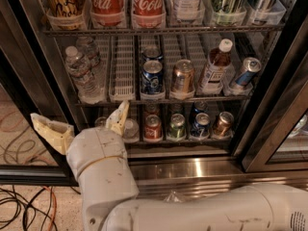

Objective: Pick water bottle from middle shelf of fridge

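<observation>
The water bottle (79, 74) is clear and ribbed with a white cap. It stands at the left end of the middle shelf (125, 101), with a second clear bottle (91, 52) right behind it. The fridge (192, 168) is open in front of me. My gripper (83, 125) is below the water bottle, in front of the lowest rack's left end. Its cream fingers are spread wide: one finger (118, 119) points up toward the shelf rail, the other (49, 131) sticks out to the left. It holds nothing.
On the middle shelf stand a blue can (152, 76), a gold can (183, 76), a bottle of brown liquid (214, 69) and a tilted can (245, 71). Coca-Cola cans (107, 4) stand on the rack above and several cans (177, 126) below. Dark door frame (276, 124) at right; cables (21, 201) on the floor.
</observation>
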Controlling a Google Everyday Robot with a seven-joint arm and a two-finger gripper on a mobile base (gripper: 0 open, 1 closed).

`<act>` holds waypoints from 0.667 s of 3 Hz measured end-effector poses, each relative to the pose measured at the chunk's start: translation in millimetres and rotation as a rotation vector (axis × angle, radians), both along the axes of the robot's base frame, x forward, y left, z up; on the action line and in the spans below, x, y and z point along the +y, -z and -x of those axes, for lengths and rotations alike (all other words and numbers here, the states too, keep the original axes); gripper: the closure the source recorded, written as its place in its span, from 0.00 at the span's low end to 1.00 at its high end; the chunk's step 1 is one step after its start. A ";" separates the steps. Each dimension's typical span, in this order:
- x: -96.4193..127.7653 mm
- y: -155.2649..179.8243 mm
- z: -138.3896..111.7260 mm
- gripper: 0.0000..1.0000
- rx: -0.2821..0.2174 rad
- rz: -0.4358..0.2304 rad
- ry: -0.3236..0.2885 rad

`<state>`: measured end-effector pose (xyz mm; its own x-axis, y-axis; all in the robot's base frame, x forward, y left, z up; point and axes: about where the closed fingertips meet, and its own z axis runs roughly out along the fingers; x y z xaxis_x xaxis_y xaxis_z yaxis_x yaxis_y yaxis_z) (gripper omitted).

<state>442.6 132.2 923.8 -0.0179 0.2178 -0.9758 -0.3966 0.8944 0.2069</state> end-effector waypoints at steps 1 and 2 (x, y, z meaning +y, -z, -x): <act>-9.0 14.3 -28.9 0.00 0.039 0.045 0.020; -9.0 14.3 -28.9 0.00 0.039 0.045 0.020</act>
